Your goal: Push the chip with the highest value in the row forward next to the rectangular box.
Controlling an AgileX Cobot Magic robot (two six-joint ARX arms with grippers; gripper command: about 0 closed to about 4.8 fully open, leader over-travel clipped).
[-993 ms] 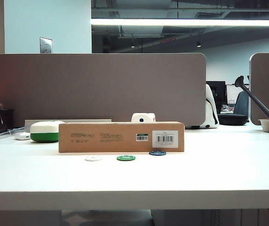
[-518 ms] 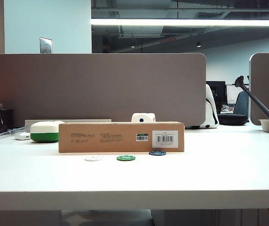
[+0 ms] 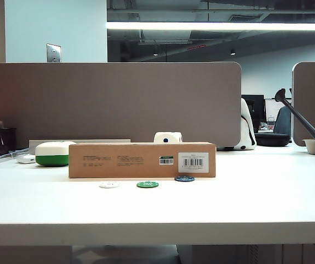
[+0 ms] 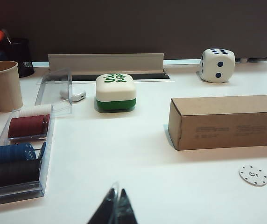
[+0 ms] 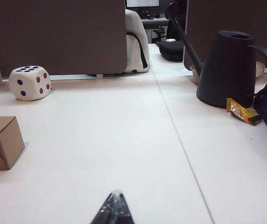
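The blue chip (image 3: 184, 179) already lies just in front of the brown box (image 3: 142, 160), at its right end below the barcode label. It sits a little farther back than the green chip (image 3: 147, 185) and the white chip (image 3: 109, 185), which lie to its left on the bench (image 3: 256, 203). From the low exterior view it looks close against the box, though I cannot tell whether it touches. I judge the push done, or nearly so, with both arms drawn back to the near side.

The left pincer (image 4: 115, 212) hangs low over the bench at the near left, its tips pressed together with nothing between them; the white chip, marked 5, and the left end of the box lie beyond it to the right. The right pincer (image 5: 112, 212) is likewise closed and empty, over bare bench on the near right, with the box's right end off to its left.

If any gap remains, the next move calls for a closed tip set behind the blue chip's near edge and a short nudge toward the box. Otherwise the arms need only hold clear.
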